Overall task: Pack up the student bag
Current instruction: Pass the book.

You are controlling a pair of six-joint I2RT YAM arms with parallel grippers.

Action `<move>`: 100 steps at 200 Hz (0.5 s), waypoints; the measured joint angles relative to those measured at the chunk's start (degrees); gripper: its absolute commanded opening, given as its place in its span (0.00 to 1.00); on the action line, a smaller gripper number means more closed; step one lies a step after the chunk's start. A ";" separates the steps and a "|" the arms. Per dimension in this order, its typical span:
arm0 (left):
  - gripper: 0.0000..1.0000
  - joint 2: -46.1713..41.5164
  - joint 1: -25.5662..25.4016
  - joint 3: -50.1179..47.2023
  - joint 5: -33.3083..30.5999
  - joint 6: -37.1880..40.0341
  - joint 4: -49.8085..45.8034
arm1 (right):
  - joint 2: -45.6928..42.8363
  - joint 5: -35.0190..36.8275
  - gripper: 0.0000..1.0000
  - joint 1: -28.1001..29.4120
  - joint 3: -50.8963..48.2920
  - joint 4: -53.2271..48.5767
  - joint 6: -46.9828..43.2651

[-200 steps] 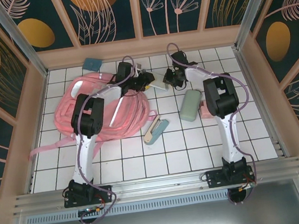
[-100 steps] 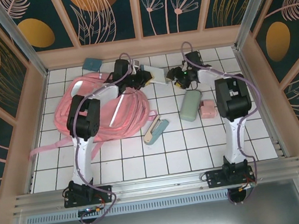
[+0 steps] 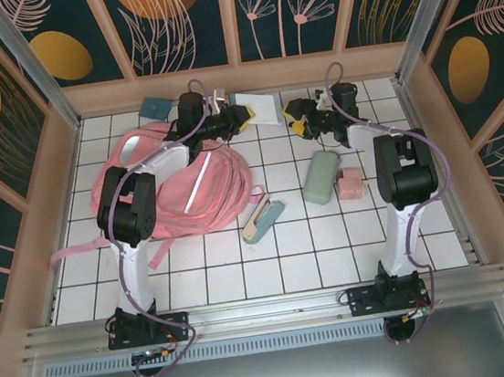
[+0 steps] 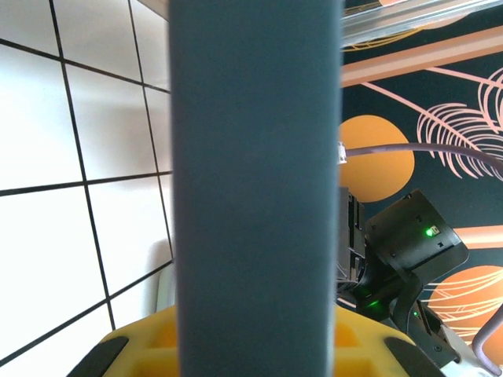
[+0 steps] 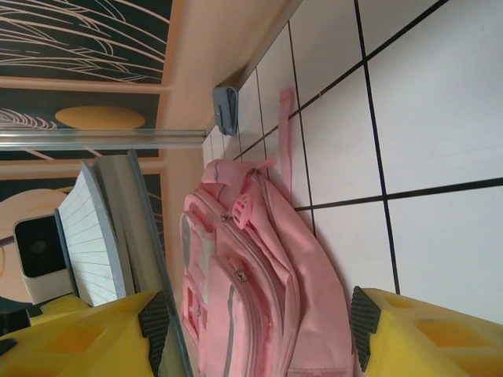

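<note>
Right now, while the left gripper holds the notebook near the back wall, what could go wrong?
The left gripper pinches the notebook by one edge only, so it may tilt or slip. The open right gripper is close beside it and could bump it. The student bag lies slumped and I cannot see an opening, so the notebook may catch on the fabric.
</note>
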 measured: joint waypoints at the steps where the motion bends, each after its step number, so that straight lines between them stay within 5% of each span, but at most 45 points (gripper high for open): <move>1: 0.00 -0.04 0.00 -0.04 0.00 -0.02 0.00 | -0.04 0.02 0.66 0.00 -0.02 0.00 0.00; 100: 0.00 -2.21 -0.44 -3.19 -1.05 -1.68 1.46 | -8.57 2.64 0.70 0.20 -2.21 2.56 -0.04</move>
